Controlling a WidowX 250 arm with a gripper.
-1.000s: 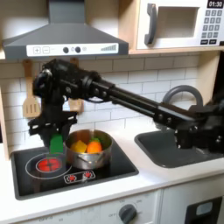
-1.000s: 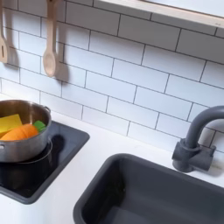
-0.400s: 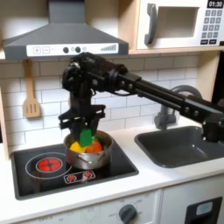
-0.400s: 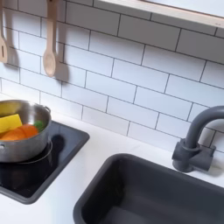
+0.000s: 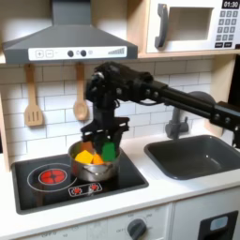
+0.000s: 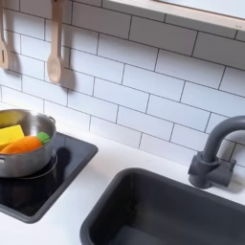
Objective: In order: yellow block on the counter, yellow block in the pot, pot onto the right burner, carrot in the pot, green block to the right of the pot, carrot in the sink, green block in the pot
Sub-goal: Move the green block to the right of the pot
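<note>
White tiles are backing the stove; the gripper (image 5: 108, 141) is clamping the green block (image 5: 110, 150), with the pot (image 5: 91, 169) just beneath.

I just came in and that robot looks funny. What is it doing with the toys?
A black robot arm reaches over a toy stove. Its gripper holds the green block just above the right edge of the shiny pot, as the first exterior view shows it. The pot sits on the black stovetop, and inside it are the yellow block and the carrot. The sink beside the stove looks empty.
</note>
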